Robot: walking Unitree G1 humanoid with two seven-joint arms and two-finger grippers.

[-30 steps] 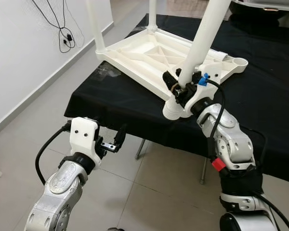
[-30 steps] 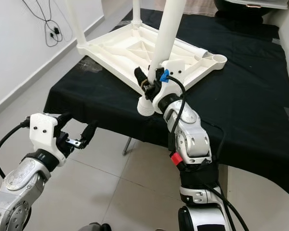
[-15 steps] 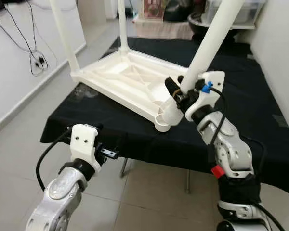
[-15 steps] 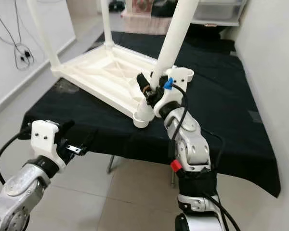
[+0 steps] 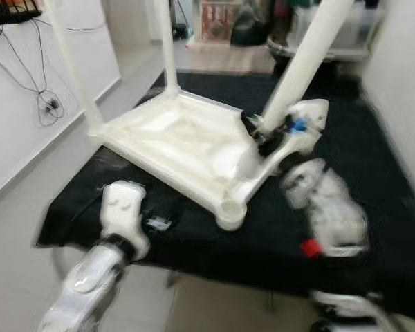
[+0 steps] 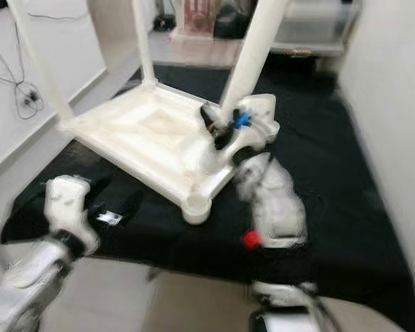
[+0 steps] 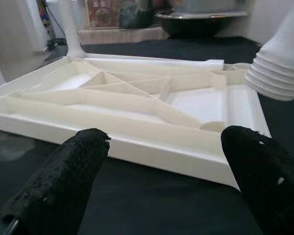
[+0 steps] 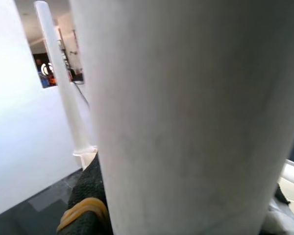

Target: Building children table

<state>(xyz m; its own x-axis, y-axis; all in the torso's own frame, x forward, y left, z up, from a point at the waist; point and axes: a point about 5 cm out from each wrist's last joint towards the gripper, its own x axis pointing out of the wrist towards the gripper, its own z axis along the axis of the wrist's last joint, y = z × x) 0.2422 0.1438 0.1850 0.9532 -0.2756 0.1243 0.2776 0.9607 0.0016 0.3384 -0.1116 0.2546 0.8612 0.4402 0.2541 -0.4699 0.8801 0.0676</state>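
The white table top point(image 5: 187, 149) lies upside down on a black-covered table point(image 6: 346, 173). Two white legs point(image 5: 69, 62) point(image 5: 167, 48) stand in its left corners. Its near corner socket point(image 5: 229, 209) is empty. My right gripper point(image 5: 263, 131) is shut on a third white leg point(image 5: 301, 69), held tilted with its ribbed end point(image 7: 279, 73) over the top's right side. The right wrist view has that leg point(image 8: 186, 117) beside a black finger point(image 8: 90, 196). My left gripper point(image 7: 157, 196) is open over the black cloth, facing the top's near edge point(image 7: 152, 147). The head views are blurred.
A white wall with hanging cables point(image 5: 48, 104) runs along the left. Shelves and clutter point(image 5: 221, 21) stand behind the table. Black cloth lies bare to the right of the top point(image 5: 380, 138). Grey floor tiles point(image 5: 14, 228) show at the lower left.
The whole view has shifted closer over the table, so the camera moved. My left gripper now sits over the cloth rather than before the table's edge. The held leg stays gripped.
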